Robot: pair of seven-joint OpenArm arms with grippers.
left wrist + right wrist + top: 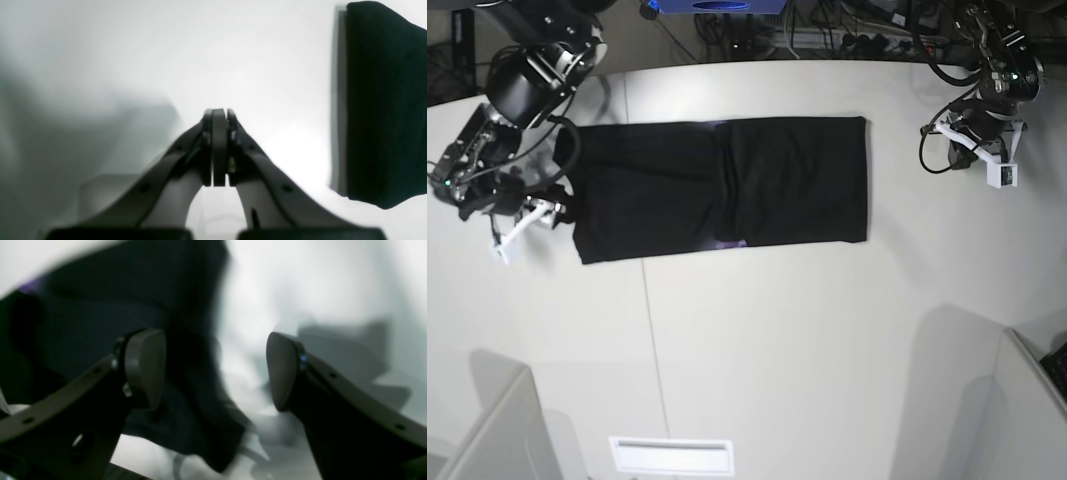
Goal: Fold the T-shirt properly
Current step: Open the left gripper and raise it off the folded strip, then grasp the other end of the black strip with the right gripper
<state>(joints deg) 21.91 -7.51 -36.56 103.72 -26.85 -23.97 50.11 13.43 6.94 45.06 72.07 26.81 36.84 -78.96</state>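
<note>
Left tool [218, 146] has its jaws pressed together; right tool [215, 370] gapes wide.

The plain black cloth T-shirt [110, 306] is being rendered as a smeared dark mass in the right wrist view, its edges lost to blur. In the left wrist view it is being cut off by the right edge, with only one end shown.

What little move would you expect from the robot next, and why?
Probably the right end effector closes on the T-shirt's near end: its jaws stand open with black cloth beside one finger. The left end effector is shut, clear of the shirt.
</note>
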